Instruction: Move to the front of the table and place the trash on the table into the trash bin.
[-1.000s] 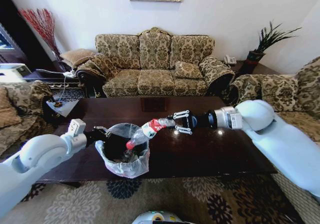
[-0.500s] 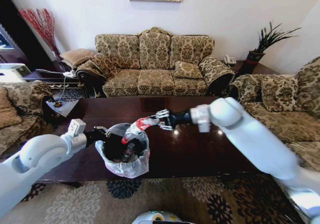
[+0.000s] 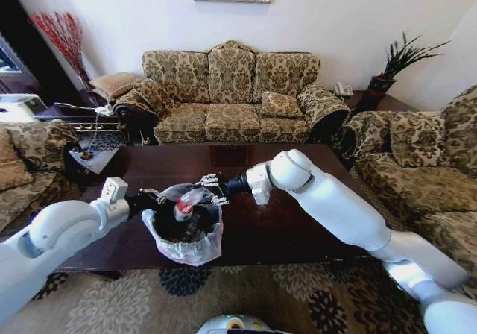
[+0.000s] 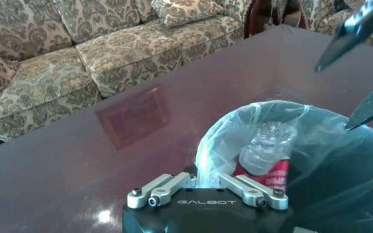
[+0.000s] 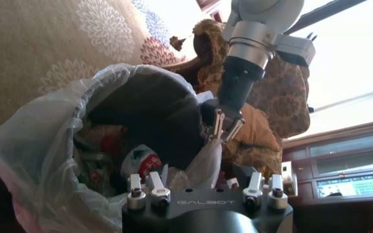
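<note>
The right hand point(image 3: 210, 188) is stretched out over the trash bin point(image 3: 182, 233), just above its far rim, and its fingers are spread apart with nothing between them. Right below that hand, the clear plastic bottle point(image 3: 183, 206) with the red label sits inside the bin, standing tilted with its red cap down. In the left wrist view the bottle point(image 4: 264, 158) leans against the white bag, and two dark fingertips point(image 4: 345, 34) of the right hand hang above it, not touching it. The left hand point(image 3: 149, 200) is on the other side of the bin and is pinched tight on the bag point(image 4: 203, 160) at the rim (its fingers squeeze the thin plastic between them). The bin stands on the dark brown table point(image 3: 298, 233), close to the near edge. More trash lies down in the bin point(image 5: 118, 160) under the bottle.
</note>
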You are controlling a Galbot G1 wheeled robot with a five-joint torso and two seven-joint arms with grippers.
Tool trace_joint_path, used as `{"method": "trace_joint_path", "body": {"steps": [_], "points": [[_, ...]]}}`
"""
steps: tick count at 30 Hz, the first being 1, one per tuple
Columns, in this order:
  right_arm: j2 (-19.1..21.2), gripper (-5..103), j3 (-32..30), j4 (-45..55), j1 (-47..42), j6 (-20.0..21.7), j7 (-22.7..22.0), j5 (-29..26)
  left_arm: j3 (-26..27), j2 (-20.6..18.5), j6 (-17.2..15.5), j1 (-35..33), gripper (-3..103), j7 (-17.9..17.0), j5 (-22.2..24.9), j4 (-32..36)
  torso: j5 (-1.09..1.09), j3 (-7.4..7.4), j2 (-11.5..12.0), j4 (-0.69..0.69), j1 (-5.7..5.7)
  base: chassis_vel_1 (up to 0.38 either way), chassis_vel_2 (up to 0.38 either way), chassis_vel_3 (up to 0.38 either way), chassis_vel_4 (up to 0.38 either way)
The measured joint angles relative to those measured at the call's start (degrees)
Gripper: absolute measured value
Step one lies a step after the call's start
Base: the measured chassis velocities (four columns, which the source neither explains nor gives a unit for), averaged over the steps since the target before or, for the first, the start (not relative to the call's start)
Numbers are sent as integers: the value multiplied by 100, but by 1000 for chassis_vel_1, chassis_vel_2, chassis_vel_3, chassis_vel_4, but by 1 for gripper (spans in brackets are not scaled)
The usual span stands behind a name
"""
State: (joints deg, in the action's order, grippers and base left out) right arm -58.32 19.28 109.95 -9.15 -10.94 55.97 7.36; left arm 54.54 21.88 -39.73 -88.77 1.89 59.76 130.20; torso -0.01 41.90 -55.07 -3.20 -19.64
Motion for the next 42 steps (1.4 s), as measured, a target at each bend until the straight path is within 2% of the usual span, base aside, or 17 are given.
{"method": "trace_joint_path", "body": {"steps": [5,8,9,10,12,13,14,15,16,17,19,24,28,34,38,40,42], "points": [[236,84,-397,244,-288,268,-293,-716,0,0,0,0,2,2,0,0,0,0,0,4,0,0,0,0,0],[747,99,-1052,761,-906,842,-1825,-1954,0,-1,0,0,2,-2,0,-1,2,0,0,3,0,0,0,0,0],[747,99,-1052,761,-906,842,-1825,-1954,0,-1,0,0,2,-2,0,-1,2,0,0,3,0,0,0,0,0],[1097,100,-1392,1067,-1278,1207,-2737,-2581,0,-1,0,0,2,-3,0,-2,3,0,0,1,0,0,0,0,0],[1558,100,-1922,1500,-1802,1748,-3893,-3528,0,0,0,0,2,2,0,0,2,-1,0,-2,1,0,0,0,0],[1558,100,-1922,1500,-1802,1748,-3893,-3528,0,0,0,0,2,2,0,0,2,-1,0,-2,1,0,0,0,0],[1808,100,-2327,1800,-2228,2072,-4855,-4276,0,0,0,0,2,-2,0,-1,1,-1,0,-3,1,0,0,0,0],[1904,100,-2660,2007,-2571,2316,-5541,-4830,0,0,0,0,2,1,0,0,2,-1,0,-1,1,0,0,0,0],[1904,100,-2660,2007,-2571,2316,-5541,-4830,0,0,0,0,2,1,0,0,2,-1,0,-1,1,0,0,0,0],[1938,100,-3203,2236,-3180,2627,-6512,-5583,0,0,0,0,2,4,1,1,0,-1,0,2,2,0,0,0,0],[1774,100,-4150,2458,-4335,2974,-7504,-6249,0,0,0,0,2,1,0,-1,0,-1,0,6,1,0,0,0,0],[1164,100,-5147,2561,-6318,2947,-7411,-5857,0,0,0,0,2,-2,-1,-1,1,0,0,4,1,0,0,0,0],[51,100,-4867,2037,-8593,2104,-6310,-4014,0,0,0,0,2,1,0,0,1,-1,0,-2,2,0,0,0,0],[-779,100,-4484,1732,-9105,1246,-5899,-2454,0,0,0,0,2,0,0,0,-2,-1,-1,3,1,0,0,0,0],[-915,100,-4469,1513,-9040,873,-5791,-2019,0,0,0,0,2,0,0,-1,-4,-1,-1,3,1,0,0,0,0],[-1042,100,-4483,760,-8738,196,-5490,-1607,0,0,0,0,2,0,0,0,0,0,0,3,0,0,0,0,0],[-1126,100,-4418,386,-8573,-54,-5392,-1511,0,0,0,0,2,0,0,-1,3,1,1,4,-1,0,0,0,0]]}}
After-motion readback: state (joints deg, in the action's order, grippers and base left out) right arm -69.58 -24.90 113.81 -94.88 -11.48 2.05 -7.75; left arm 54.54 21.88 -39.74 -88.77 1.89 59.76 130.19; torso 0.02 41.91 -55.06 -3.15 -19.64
